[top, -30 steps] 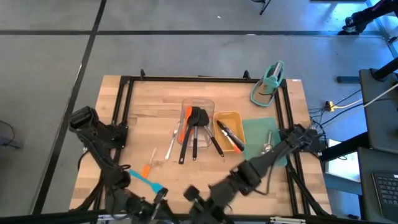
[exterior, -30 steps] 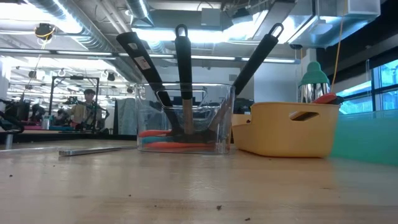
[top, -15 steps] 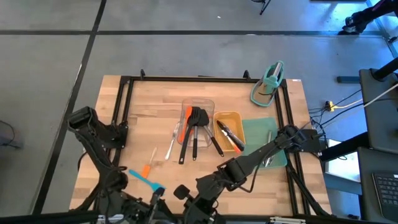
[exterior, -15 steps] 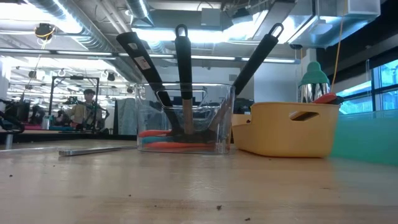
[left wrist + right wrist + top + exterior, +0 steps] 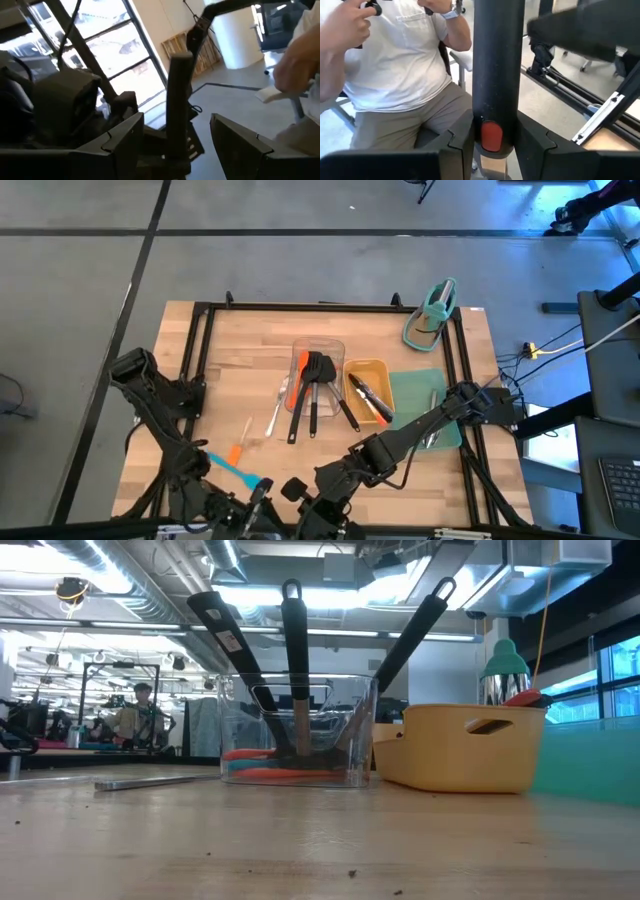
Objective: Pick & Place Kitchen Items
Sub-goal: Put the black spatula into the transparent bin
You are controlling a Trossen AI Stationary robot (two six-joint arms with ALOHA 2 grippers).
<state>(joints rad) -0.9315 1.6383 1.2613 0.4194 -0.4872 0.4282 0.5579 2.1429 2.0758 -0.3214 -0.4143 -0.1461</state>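
Right gripper is clamped on a black-handled utensil: both fingers press the thick round handle, which bears a red-orange spot low between them. In the high view this gripper sits at the table's near edge, well apart from the clear tray at mid-table. A seated person in a white shirt shows beyond the handle.

Left gripper has its fingers spread apart, clamped on nothing. It lies just beside the right one, also at the near edge.

A blue utensil and an orange-handled one lie flat between the clear tray and the near left corner. Bare board is open between that tray and the near edge. Black frame rails run along the table's sides and far edge.

Black slotted turners lean out of the clear tray toward the near edge, beside an orange spatula. A steel utensil lies just left of it. The yellow tray, right of the clear one, holds black-handled tongs.

One turner handle carries a white label; its writing cannot be read.
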